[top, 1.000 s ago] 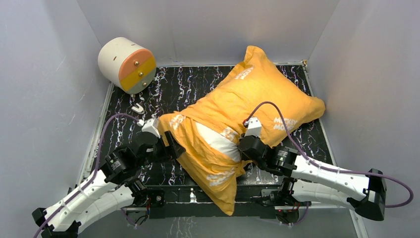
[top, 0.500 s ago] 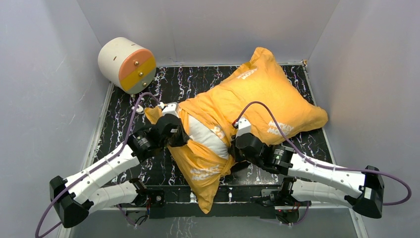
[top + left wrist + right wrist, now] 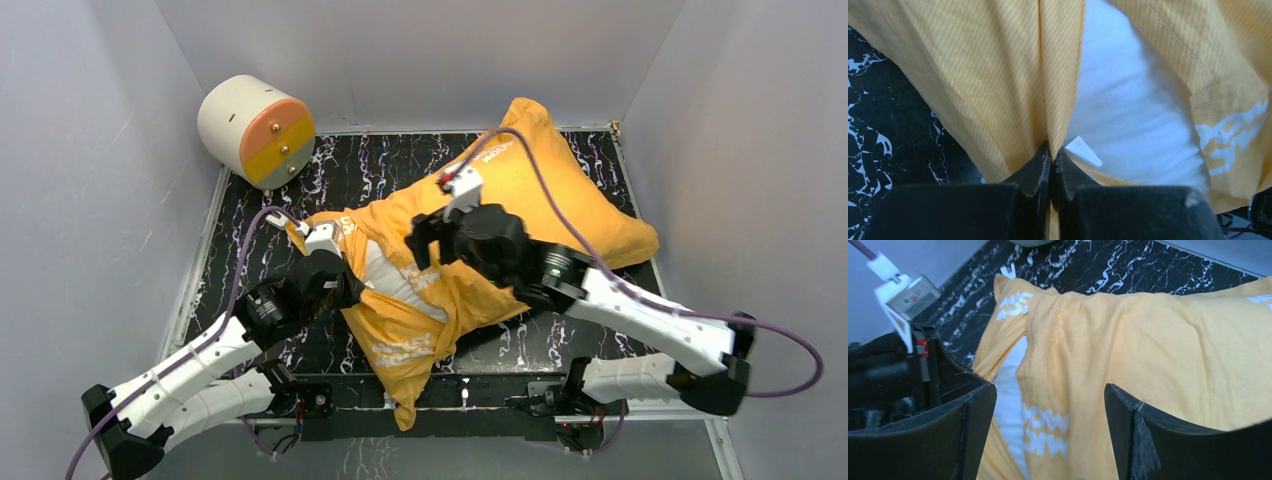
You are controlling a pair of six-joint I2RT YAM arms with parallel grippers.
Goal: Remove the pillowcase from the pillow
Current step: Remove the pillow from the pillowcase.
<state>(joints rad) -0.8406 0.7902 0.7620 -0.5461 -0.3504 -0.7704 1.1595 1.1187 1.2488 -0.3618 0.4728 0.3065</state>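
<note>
The orange-yellow pillowcase point(image 3: 520, 195) lies slantwise across the table, its open end toward the near left. The white pillow point(image 3: 385, 272) shows through that opening. My left gripper point(image 3: 348, 283) is shut on the pillowcase's left edge. In the left wrist view the fingertips point(image 3: 1052, 150) pinch a fold of the pillowcase point(image 3: 988, 75), with the pillow point(image 3: 1133, 115) and a small white tag point(image 3: 1083, 150) just to their right. My right gripper point(image 3: 418, 250) hovers open over the middle of the pillowcase. In the right wrist view, nothing is between its jaws point(image 3: 1049, 390), which stand wide above the pillowcase point(image 3: 1148, 340) and pillow point(image 3: 1010, 390).
A cream cylinder with an orange and yellow end point(image 3: 255, 128) sits at the back left corner. The black marbled table point(image 3: 380, 165) is boxed in by grey walls on three sides. The left arm's wrist point(image 3: 908, 295) is some way from the right gripper's left finger.
The left gripper has reached in and closed on the pillowcase edge. The right gripper has let go, opened and risen toward the back left. The pillowcase's open end has shifted left.
</note>
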